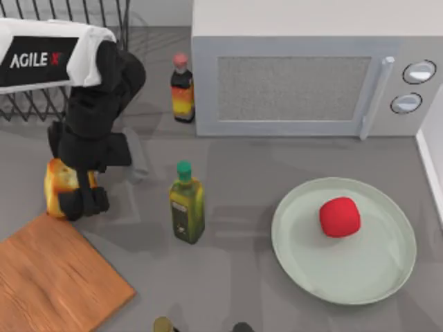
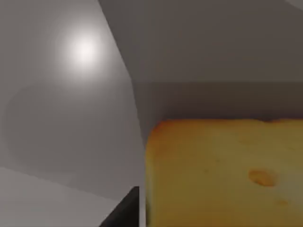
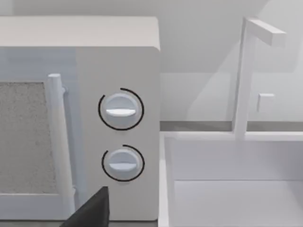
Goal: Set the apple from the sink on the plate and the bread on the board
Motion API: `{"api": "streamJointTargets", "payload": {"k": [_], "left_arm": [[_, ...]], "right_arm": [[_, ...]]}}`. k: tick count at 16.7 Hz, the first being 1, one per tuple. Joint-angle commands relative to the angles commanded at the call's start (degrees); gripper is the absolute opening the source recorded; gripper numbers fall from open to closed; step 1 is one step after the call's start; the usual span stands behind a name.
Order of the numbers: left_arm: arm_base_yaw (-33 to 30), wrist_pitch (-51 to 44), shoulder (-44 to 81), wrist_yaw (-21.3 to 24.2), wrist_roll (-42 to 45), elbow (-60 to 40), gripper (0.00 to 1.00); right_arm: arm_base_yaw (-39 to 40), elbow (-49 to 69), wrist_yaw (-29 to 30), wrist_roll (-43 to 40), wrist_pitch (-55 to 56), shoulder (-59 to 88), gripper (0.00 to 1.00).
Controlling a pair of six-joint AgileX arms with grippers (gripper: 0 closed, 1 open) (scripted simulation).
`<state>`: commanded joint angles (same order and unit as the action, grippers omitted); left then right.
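Left hand has the bread, apple sits on the plate!

The left hand (image 1: 77, 200) is clenched around the bread (image 1: 59, 181) just beyond the far corner of the board (image 1: 55, 277), at the tabletop's left. The apple (image 1: 340, 216) rests on the plate (image 1: 374, 277) at the right, in front of the microwave (image 1: 297, 69). An oil bottle (image 1: 187, 211) stands between them.

The red apple (image 1: 340, 216) is sitting on the pale mint-green plate (image 1: 304, 259), just beyond its centre. The golden, brown-crusted bread (image 1: 57, 181) is sitting just beyond the far corner of the orange-brown board (image 1: 52, 280).
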<state>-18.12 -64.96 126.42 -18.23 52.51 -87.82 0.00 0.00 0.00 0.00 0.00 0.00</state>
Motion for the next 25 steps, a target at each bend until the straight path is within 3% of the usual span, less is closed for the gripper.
{"api": "streamJointTargets", "payload": {"k": [8,19,25], "left_arm": [[0.00,0.00,0.00,0.00,0.00,0.00,0.02],[-0.27,-0.92,-0.54,-0.02,0.08,-0.73,0.00],[-0.39,-13.46,-3.72,-0.12,0.05,-9.39,0.00]], "right_arm": [[0.00,0.00,0.00,0.00,0.00,0.00,1.00],[0.00,0.00,0.00,0.00,0.00,0.00,1.00],[0.00,0.00,0.00,0.00,0.00,0.00,1.00]]}}
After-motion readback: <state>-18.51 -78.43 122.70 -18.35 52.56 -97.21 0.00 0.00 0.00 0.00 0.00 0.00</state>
